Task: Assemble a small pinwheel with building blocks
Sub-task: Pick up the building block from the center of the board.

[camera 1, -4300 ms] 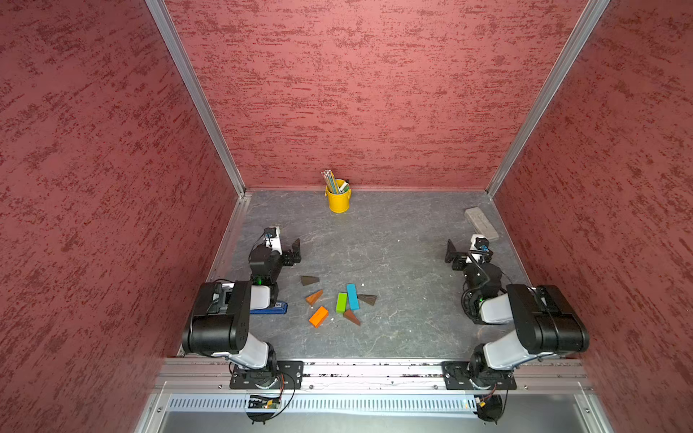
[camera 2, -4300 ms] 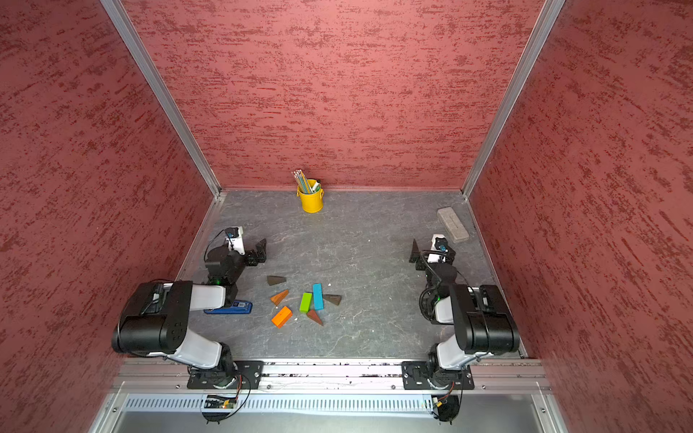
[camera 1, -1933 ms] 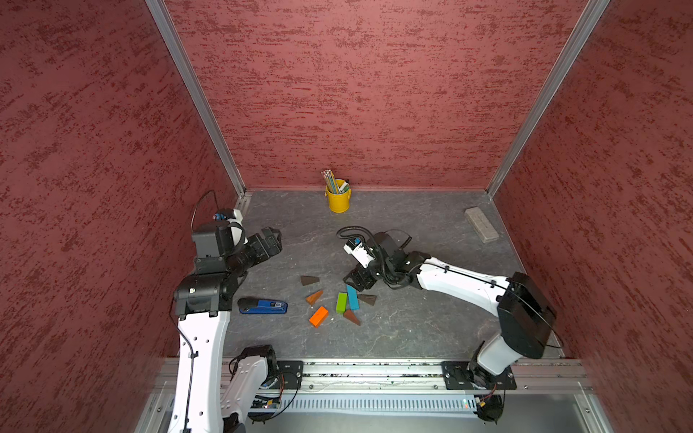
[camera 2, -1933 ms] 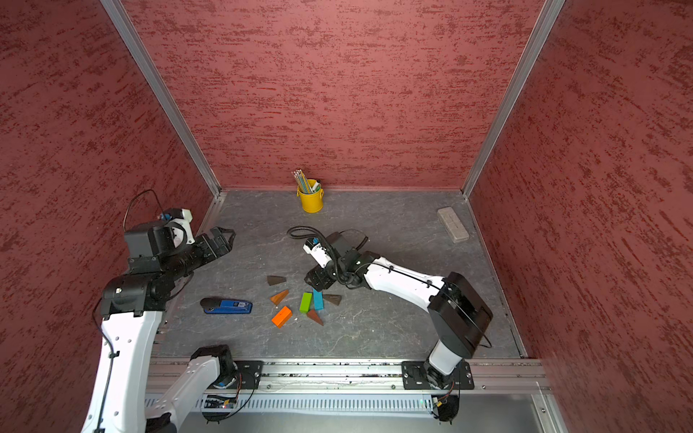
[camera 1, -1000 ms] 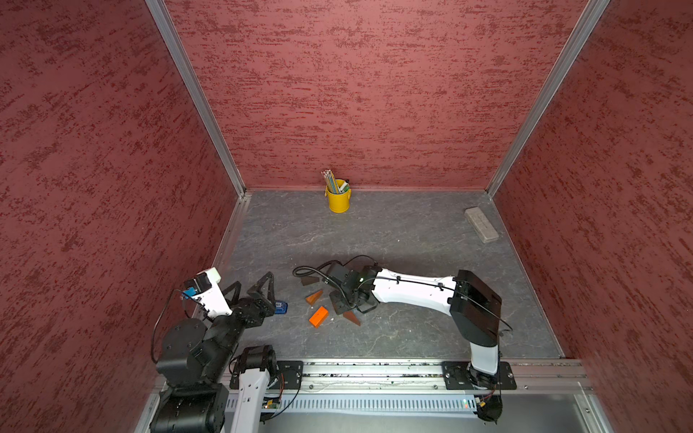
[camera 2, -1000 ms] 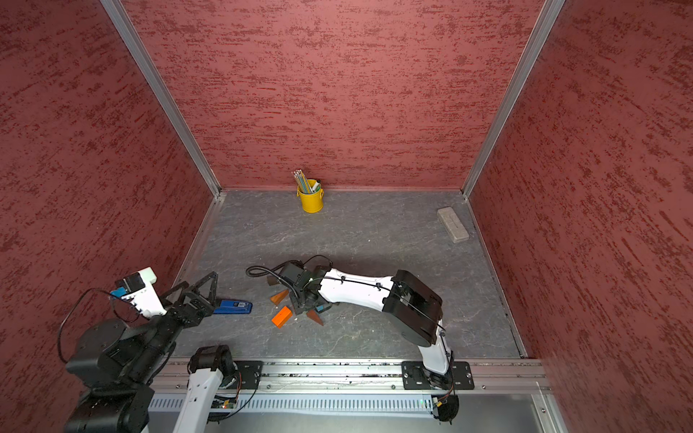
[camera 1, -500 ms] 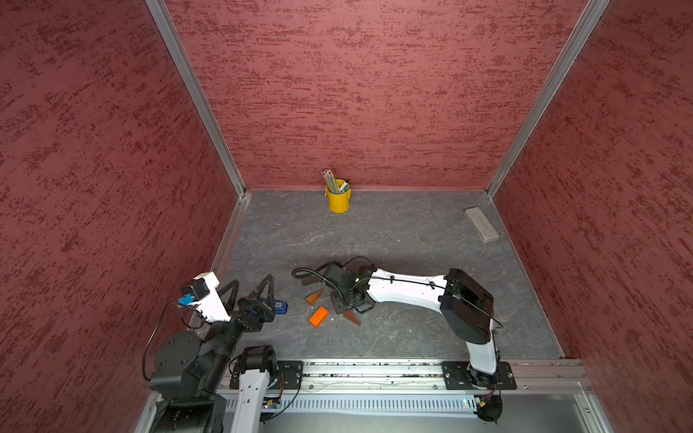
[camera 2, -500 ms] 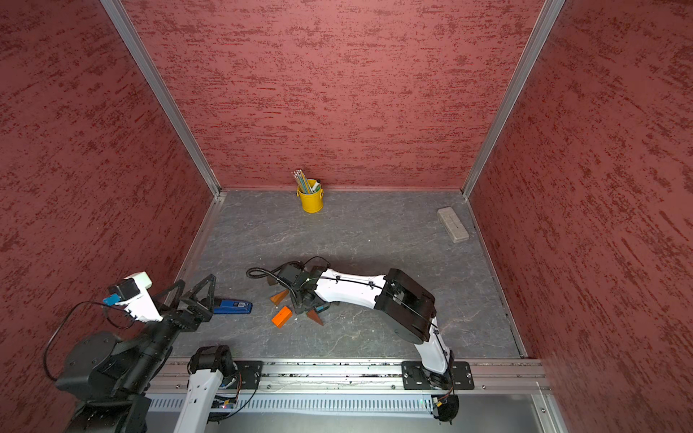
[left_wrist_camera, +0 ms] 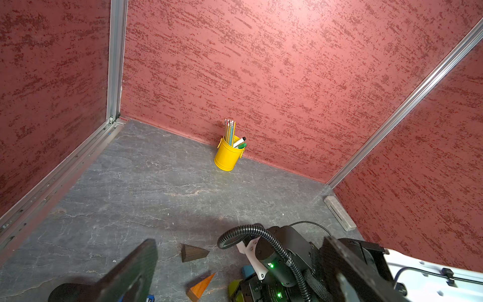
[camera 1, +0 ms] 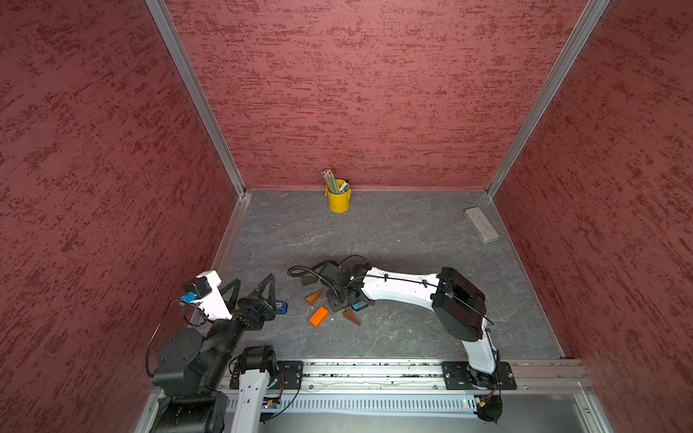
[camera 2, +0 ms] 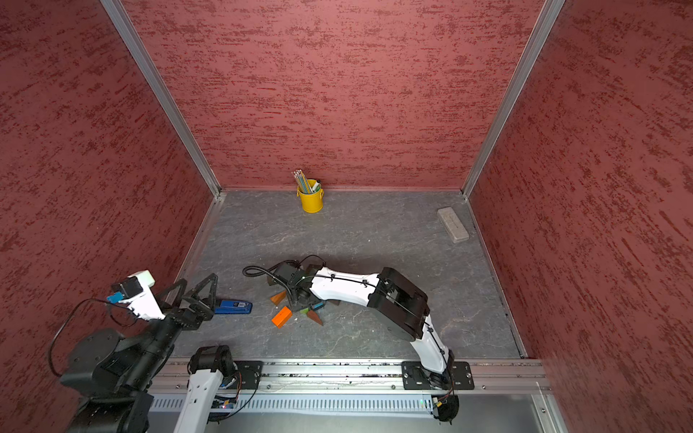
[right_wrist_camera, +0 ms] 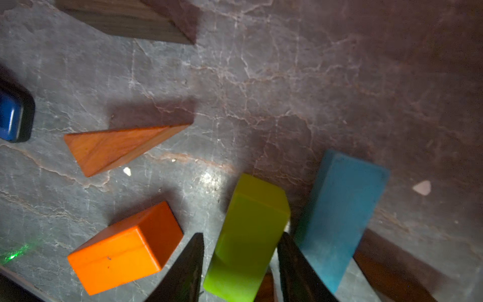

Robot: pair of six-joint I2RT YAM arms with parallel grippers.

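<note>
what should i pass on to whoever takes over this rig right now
Grippers: left gripper open, empty, raised near the blue stapler. The right gripper is down among the blocks, jaws astride the green block; a firm grip cannot be told.
Blocks: loose on the table. The orange block and blue bar flank the green one; reddish wedge and dark wedge beyond; second reddish wedge by the arm.
Done: nothing joined.
Left: pair green with orange as centre, add four wedges as blades, blue bar as stem.
</note>
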